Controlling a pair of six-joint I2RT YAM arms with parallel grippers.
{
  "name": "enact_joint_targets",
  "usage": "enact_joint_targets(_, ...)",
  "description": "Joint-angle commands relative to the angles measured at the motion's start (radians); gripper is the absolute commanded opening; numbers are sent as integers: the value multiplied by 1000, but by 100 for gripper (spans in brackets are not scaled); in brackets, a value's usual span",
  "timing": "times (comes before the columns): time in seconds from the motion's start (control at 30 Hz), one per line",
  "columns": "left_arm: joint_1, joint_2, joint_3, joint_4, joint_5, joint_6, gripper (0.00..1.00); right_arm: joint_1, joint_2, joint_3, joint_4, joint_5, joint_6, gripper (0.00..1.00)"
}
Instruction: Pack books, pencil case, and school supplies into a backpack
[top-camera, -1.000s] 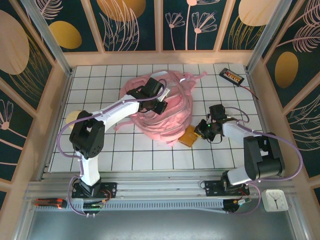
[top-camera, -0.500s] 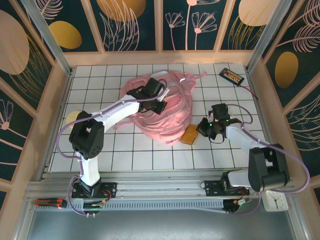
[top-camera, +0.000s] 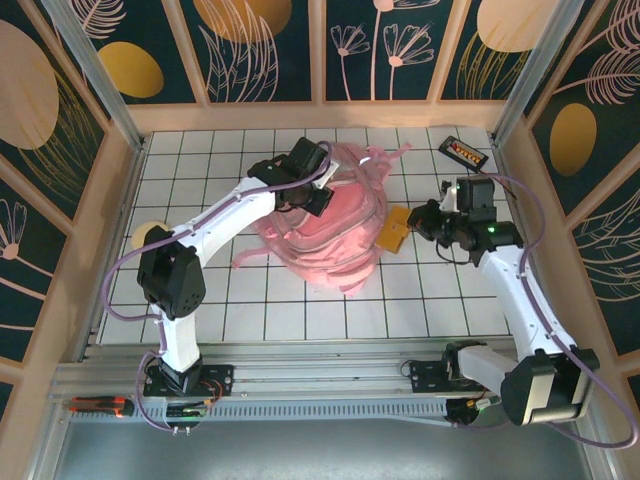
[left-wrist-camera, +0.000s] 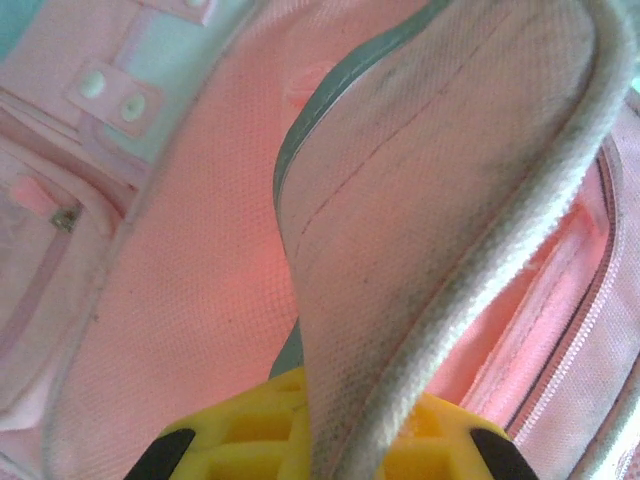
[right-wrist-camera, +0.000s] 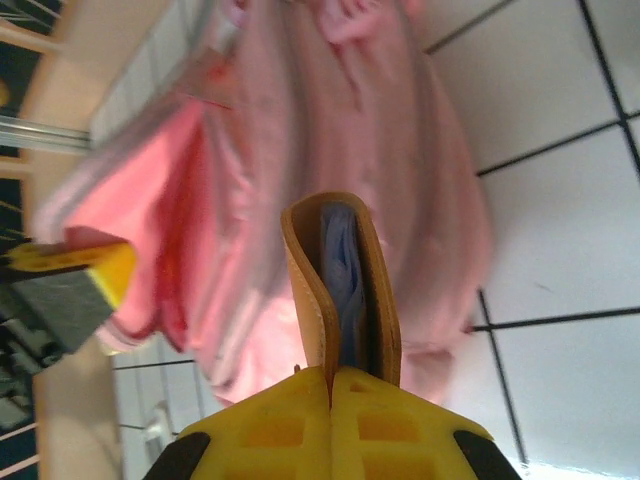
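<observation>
1. Both pincers were clenched: the left gripper (left-wrist-camera: 330, 450) pinched the backpack's (top-camera: 335, 245) coarse-woven pink flap by its thick corded rim.
2. The right gripper (right-wrist-camera: 331, 385) clamped the orange pad (right-wrist-camera: 300, 260), which had a smooth, curved cover and bluish leaves inside.
3. The pad sat just beside the soft, rumpled backpack's right flank, above the gridded white table (top-camera: 200, 160).

Our left arm stretched toward table's far edge, left gripper (top-camera: 316, 200) pinching backpack (top-camera: 325, 240). Our right arm extended along right edge, right gripper (top-camera: 418, 225) clamping orange pad (top-camera: 393, 236).
</observation>
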Motion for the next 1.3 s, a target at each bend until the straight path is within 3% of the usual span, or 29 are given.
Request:
enact_joint_targets(0.0,-14,-6,105,-15,33,16,0,6,3,34,91,-107,126,0)
enact_joint_targets(0.47,-15,27,197,-12,87,-31,0,185,391,96,590,-155,432,0)
enact_joint_targets(0.7,-15,18,182,12,114,-65,0,248,489,68,795,-53,616,0)
enact_joint_targets(0.93,-14,24,185,25,138,-81,0,318,581,74,899,37,655,0)
enact_joint_targets(1.2,-15,24,171,25,120,-71,0,342,623,93,838,24,630,0)
enact_joint_targets(1.27,-13,25,165,18,100,-67,0,341,614,104,809,23,606,9)
